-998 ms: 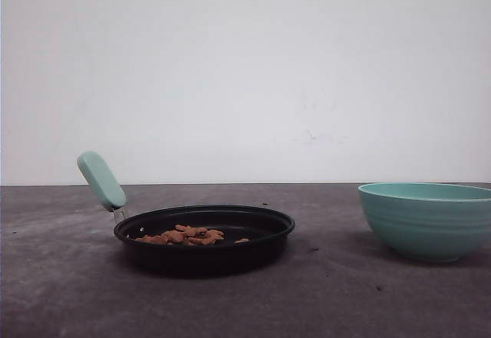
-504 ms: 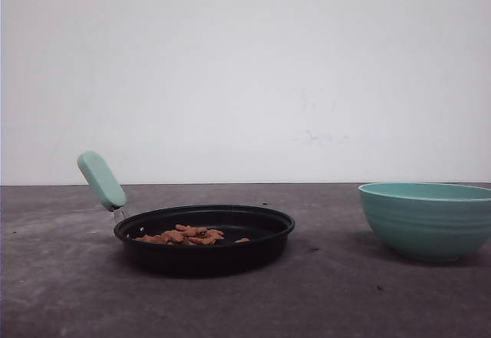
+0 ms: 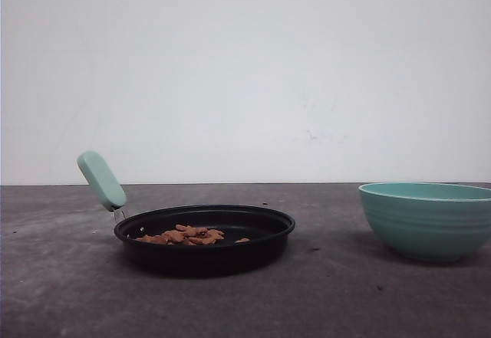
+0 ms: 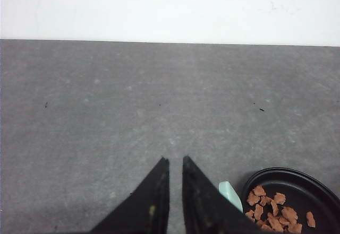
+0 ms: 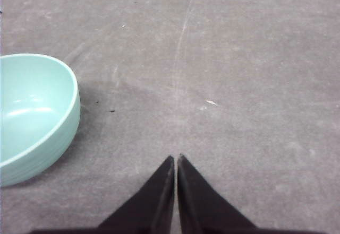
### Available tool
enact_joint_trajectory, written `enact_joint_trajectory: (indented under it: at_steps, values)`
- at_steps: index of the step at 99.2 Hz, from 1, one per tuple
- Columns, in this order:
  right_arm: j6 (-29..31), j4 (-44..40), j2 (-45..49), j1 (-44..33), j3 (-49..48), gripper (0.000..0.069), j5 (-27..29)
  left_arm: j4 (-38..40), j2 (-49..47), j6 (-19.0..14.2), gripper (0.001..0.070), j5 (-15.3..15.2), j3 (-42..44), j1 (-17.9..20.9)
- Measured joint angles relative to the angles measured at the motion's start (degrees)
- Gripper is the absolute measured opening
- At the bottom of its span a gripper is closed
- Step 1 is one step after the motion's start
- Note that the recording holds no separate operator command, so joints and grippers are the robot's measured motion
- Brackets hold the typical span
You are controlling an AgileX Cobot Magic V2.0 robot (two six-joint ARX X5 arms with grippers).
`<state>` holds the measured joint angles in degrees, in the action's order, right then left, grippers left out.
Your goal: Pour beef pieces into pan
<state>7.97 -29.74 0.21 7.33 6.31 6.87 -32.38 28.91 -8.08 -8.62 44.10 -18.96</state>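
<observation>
The black pan [image 3: 253,240] sits on the grey table left of centre, its mint-green handle [image 3: 100,180] slanting up to the left. The beef pieces [image 3: 184,235] lie in a small orange-brown heap on the pan's floor. In the left wrist view my left gripper [image 4: 175,159] hovers over bare table with only a narrow slit between its fingers and nothing held; the pan [image 4: 287,171], its handle tip [image 4: 229,193] and the beef pieces [image 4: 273,208] lie just beside it. My right gripper [image 5: 176,157] is shut and empty over bare table.
A teal ribbed bowl [image 3: 426,219] stands on the table at the right, upright; in the right wrist view the bowl [image 5: 32,112] looks empty inside. A white wall rises behind the table's far edge. A few dark specks dot the surface.
</observation>
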Motion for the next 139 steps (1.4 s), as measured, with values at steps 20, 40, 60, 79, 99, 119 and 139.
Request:
enact_joint_trajectory:
  at_steps: [20, 40, 60, 79, 99, 119, 139]
  values:
    - [0.00, 0.00, 0.00, 0.00, 0.00, 0.0007, 0.00, 0.00, 0.00, 0.00, 0.0017, 0.00, 0.00, 0.00]
    - [0.00, 0.02, 0.00, 0.00, 0.00, 0.0007, 0.02, 0.00, 0.00, 0.00, 0.0017, 0.00, 0.00, 0.00]
    - [0.00, 0.00, 0.00, 0.00, 0.00, 0.0007, 0.02, 0.00, 0.00, 0.00, 0.0017, 0.00, 0.00, 0.00]
    - [-0.02, 0.02, 0.00, 0.00, 0.00, 0.0007, 0.02, -0.33, -1.18, 0.50, 0.0017, -0.04, 0.00, 0.00]
    - [0.00, 0.00, 0.00, 0.00, 0.00, 0.0007, 0.02, -0.20, -7.30, 2.10, 0.0017, -0.37, 0.00, 0.33]
    - [-0.02, 0.00, 0.00, 0.00, 0.00, 0.0007, 0.02, 5.79, -12.17, 5.95, 0.0017, 0.96, -7.82, 8.11]
    - [0.00, 0.00, 0.00, 0.00, 0.00, 0.0007, 0.04, 7.67, -20.98, 2.19, 0.0017, 11.76, -26.27, 16.52]
